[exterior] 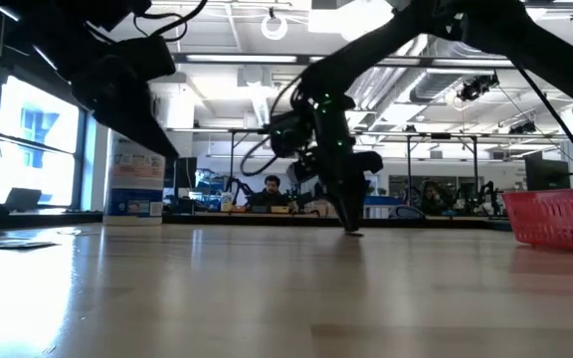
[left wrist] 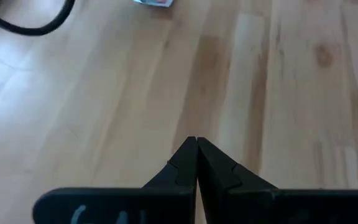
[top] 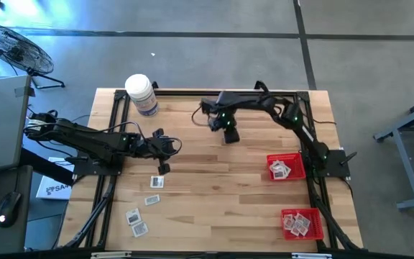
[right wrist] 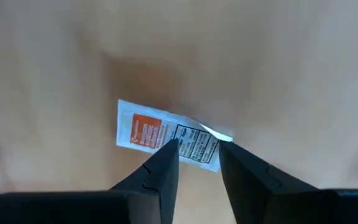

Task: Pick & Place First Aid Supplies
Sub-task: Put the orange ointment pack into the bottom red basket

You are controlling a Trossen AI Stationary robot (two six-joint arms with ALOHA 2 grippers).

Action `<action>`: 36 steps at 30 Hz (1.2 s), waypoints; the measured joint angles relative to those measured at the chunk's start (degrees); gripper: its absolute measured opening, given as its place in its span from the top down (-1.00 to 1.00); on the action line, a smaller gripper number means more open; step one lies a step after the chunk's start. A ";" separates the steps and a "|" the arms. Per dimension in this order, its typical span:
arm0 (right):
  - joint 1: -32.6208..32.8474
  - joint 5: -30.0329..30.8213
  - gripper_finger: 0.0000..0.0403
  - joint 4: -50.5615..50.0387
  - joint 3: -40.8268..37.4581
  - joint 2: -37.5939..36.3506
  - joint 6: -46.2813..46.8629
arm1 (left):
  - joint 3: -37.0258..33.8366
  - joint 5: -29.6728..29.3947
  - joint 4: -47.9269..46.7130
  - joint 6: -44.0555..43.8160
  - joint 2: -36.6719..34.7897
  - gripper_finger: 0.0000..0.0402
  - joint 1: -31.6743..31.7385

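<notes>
My right gripper (right wrist: 197, 149) points down over the middle of the table's far half (top: 230, 135), part open over a small white packet (right wrist: 166, 134) with orange and black print. My left gripper (left wrist: 196, 143) is shut on nothing and hangs over the table's left half (top: 165, 167), slanting down. Several more packets lie flat on the wood near the left front, among them one (top: 157, 181) just in front of the left gripper and another (top: 152, 200) nearer the front edge. Two red mesh baskets (top: 286, 157) (top: 302, 213) on the right hold more packets. My right gripper has its two fingertips apart over the packet's black-printed end (right wrist: 194, 146), coming from above and pointing down. The orange-printed end sticks out sideways past one finger. The packet lies about level on the wood.
A large white bottle with a purple label (top: 142, 93) stands at the far left of the table. A black frame runs along the table's left, far and right sides. Bare wood lies between the two arms and toward the front middle.
</notes>
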 joint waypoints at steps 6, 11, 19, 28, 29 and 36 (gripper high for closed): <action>5.87 4.58 0.45 -1.88 -0.04 -3.87 5.15 | 1.53 3.98 -6.04 -2.58 0.00 1.00 0.00; 7.48 4.69 0.45 -1.61 0.02 -8.41 6.32 | 1.82 4.21 -7.80 -3.78 0.00 1.00 0.00; 6.89 2.49 0.45 4.28 0.07 -9.18 8.64 | 1.84 3.85 -7.12 -3.79 0.00 1.00 0.00; 6.76 6.95 0.47 6.27 0.09 -8.34 -6.11 | 1.84 3.81 -7.06 -3.79 0.00 1.00 0.00; 6.95 6.81 0.48 6.21 0.09 -8.03 -7.09 | 1.84 3.79 -7.06 -3.77 0.00 1.00 0.00; 9.51 11.32 0.55 5.82 0.07 -3.65 -15.12 | 1.84 3.63 -7.12 -3.38 0.00 1.00 0.00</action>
